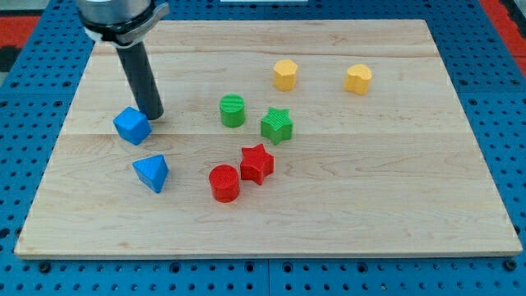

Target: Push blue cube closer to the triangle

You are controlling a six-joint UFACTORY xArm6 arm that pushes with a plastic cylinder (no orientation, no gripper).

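Nearest the view's bottom, the pale wooden surface lies bare along its front edge, set on a blue pegboard that shows all round it. A little further in, toward the view's left, sits the blue triangle, and to its right a red cylinder touches, or all but touches, a red star. Further back again on the left is the blue cube, just above the triangle and a little to its left, with a clear strip of wood between the two. Level with the cube, toward the middle, a green star stands just beside a green cylinder.

The arm comes down from the view's top left as a thick dark rod, leaning slightly, under a grey collar. My tip rests on the wood right at the cube's upper right corner, touching it or very nearly so; I cannot tell which. This end effector is a plain rod with nothing to part or close.

Furthest back, toward the view's top right, are a yellow hexagon-like block and a yellow heart-like block, well apart from each other.
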